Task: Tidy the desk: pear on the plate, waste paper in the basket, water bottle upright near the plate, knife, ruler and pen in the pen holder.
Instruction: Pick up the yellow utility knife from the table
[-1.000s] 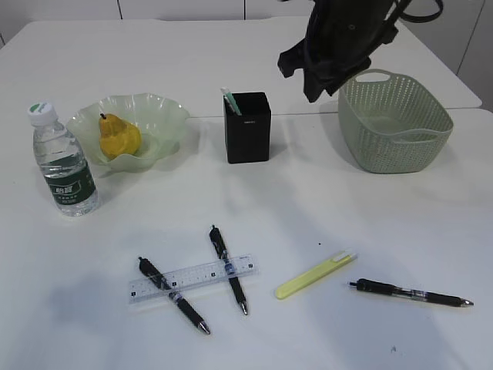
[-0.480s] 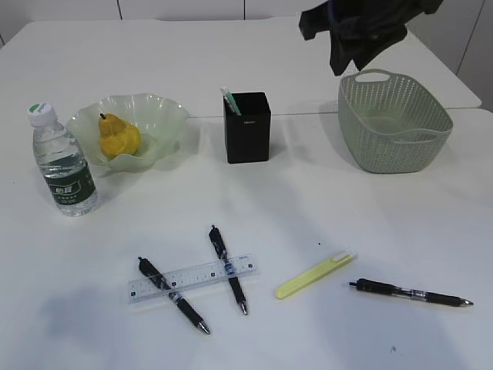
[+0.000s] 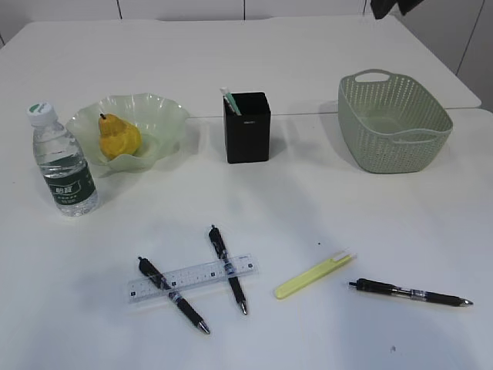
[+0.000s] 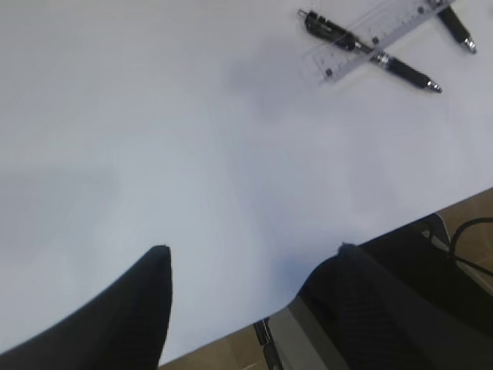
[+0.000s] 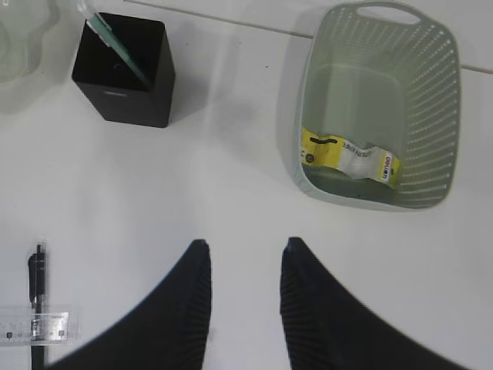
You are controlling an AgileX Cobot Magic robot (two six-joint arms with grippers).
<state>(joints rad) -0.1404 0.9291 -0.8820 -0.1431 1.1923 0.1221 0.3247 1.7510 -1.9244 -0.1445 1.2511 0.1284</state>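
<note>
The waste paper (image 5: 350, 156) is lying in the basket (image 5: 443, 116) and the pear (image 3: 118, 136) is sitting on the plate (image 3: 166, 114), so I'm judging stationery next. The right gripper (image 5: 245, 258) is hanging part-open, empty, high over the desk (image 3: 308, 200); the left gripper (image 4: 250, 262) is gaping wide, empty, nearer the ruler (image 4: 377, 31), which is slanting away up-right, crossing two pens.
</note>
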